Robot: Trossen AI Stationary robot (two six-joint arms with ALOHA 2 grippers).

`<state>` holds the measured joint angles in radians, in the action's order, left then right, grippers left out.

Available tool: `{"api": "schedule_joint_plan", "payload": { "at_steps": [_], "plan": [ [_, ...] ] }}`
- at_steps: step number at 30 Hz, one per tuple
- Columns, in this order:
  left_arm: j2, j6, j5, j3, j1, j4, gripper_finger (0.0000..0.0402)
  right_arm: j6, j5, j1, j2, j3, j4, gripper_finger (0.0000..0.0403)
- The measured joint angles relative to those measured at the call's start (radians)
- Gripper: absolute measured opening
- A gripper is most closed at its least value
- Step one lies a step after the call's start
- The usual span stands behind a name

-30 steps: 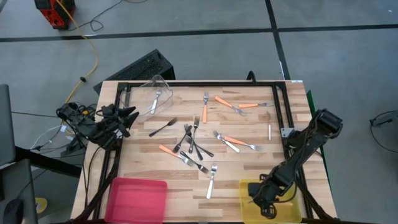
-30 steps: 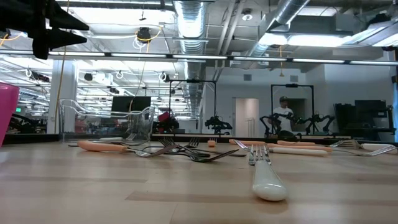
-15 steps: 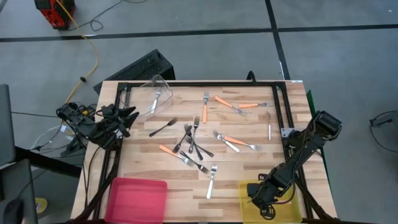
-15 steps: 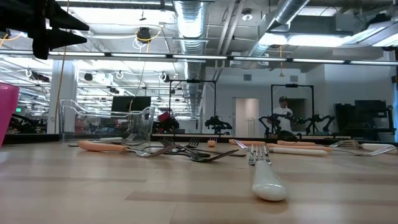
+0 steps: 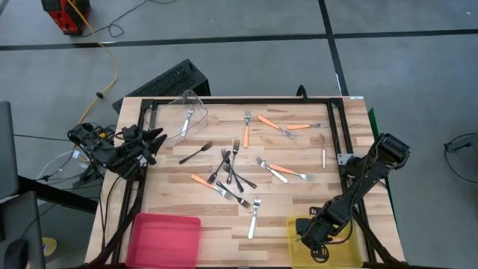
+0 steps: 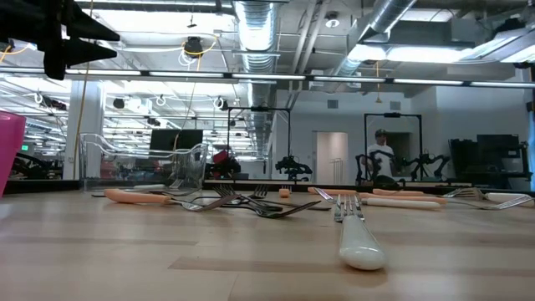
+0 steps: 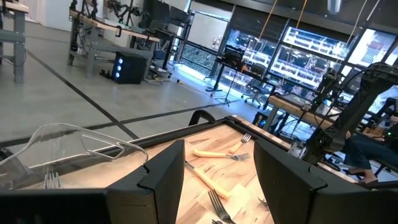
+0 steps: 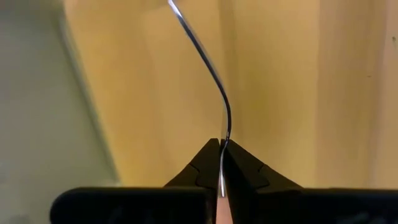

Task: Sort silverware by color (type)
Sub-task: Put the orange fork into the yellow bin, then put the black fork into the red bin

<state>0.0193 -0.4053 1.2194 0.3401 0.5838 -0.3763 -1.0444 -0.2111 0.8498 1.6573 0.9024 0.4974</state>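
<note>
Overall, little differed from the earlier frames: the forks on the desk (image 5: 299, 202) lay where they had been, and only the right arm had shifted slightly over the yellow bin (image 5: 351, 254), its end effector (image 5: 317, 250) lowered at the bin's near-left part. The right wrist view showed that end effector (image 8: 222, 163) with its fingers (image 8: 202, 168) pressed together on a thin, curved silver fork (image 8: 214, 81) seen edge-on against the yellow bin wall (image 8: 149, 93); whether the grip had begun to slacken could not be told. The left end effector (image 5: 153, 142) hung at the desk's left edge, unchanged, its fingers (image 7: 163, 177) partly open and holding nothing. As to containers, the clear bin (image 5: 181, 112) at the far-left part of the desk held one silver fork (image 5: 187, 119). The pink bin (image 5: 164, 237) at the near-left corner showed no contents in the high view. What else lay in the yellow bin was hidden by the arm. The remaining silverware was loose on the desk: orange-handled forks (image 5: 272, 123) toward the far side and centre, dark forks (image 5: 233, 175) crossed in a cluster at the centre, one dark fork (image 5: 196, 153) apart to the left, and a silver fork (image 5: 254, 217) near the front edge.
</note>
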Motion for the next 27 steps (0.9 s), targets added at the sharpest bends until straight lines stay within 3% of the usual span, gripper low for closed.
{"api": "schedule_joint_plan", "payload": {
  "at_steps": [11,27],
  "plan": [
    [0.000,0.000,0.000,0.000,0.000,0.000,0.0178,-0.017,0.003,0.000,0.000,0.000,0.033,0.0058],
    [0.000,0.001,0.000,0.000,0.000,0.000,0.0178,-0.029,0.002,-0.007,0.000,0.000,0.048,0.0154]
  ]
}}
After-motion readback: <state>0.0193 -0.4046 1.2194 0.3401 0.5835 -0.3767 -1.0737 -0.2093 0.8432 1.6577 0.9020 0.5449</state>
